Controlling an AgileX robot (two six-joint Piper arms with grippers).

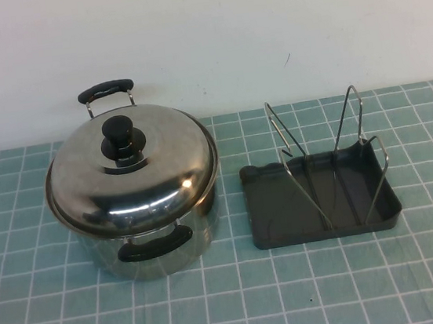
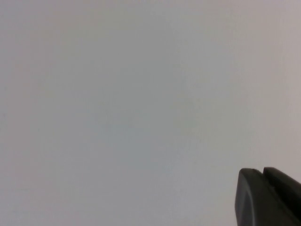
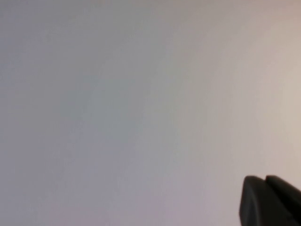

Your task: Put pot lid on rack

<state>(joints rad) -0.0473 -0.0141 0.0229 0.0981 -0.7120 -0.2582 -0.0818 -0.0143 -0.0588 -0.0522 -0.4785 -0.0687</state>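
Note:
The shiny domed pot lid (image 1: 156, 181) with a black knob (image 1: 121, 139) sits on the two-handled steel pot (image 1: 201, 231) at the left of the table. The dark grey rack (image 1: 282, 213) with upright wire loops (image 1: 353, 113) stands to the right of the pot, with nothing in it. Neither arm shows in the high view. My left gripper (image 2: 262, 170) shows only in the left wrist view, its dark fingertips together, facing a blank pale wall. My right gripper (image 3: 265, 178) shows the same way in the right wrist view, shut and empty.
The table is covered by a green mat with a white grid (image 1: 235, 310). A white wall (image 1: 263, 30) rises behind the pot and rack.

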